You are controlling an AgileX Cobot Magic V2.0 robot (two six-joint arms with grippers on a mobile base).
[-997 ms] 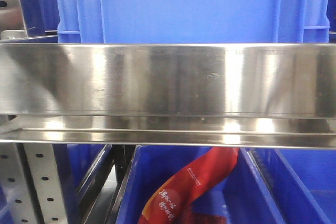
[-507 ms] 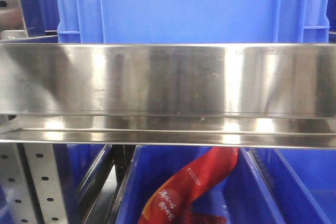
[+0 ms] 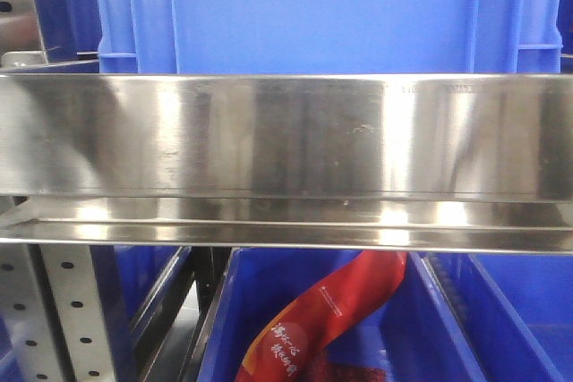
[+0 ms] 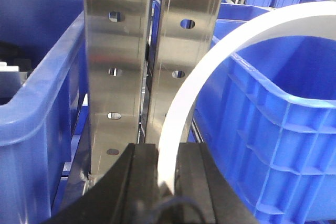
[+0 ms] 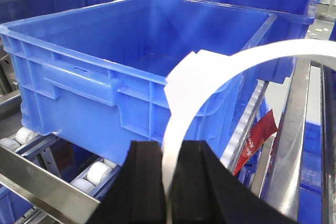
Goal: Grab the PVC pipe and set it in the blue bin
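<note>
The white pipe [image 4: 181, 98] is pinched at its lower end between the two black jaws of the left gripper [image 4: 164, 151], which press on it from both sides. From this grip the pipe bends upward and then over to the right in a wide arc. Directly behind the pipe stand two steel posts [image 4: 113, 77] with round holes. The right-hand bin [image 4: 273, 140] is beside the pipe, partly under its arc, and the left-hand bin [image 4: 37, 108] is on the other side of the pipe.

In the right wrist view, the right gripper [image 5: 170, 153] also has its jaws pressed on a white pipe [image 5: 181, 93] (I cannot tell if it is the other end of the same piece). Here the pipe rises, makes a fold, and runs away to the right. Behind the pipe, on its left side, is the empty bin [image 5: 52, 103], resting on white rollers [image 5: 97, 174]. Low on the right of the pipe lies a red packet [image 5: 257, 137].
</note>
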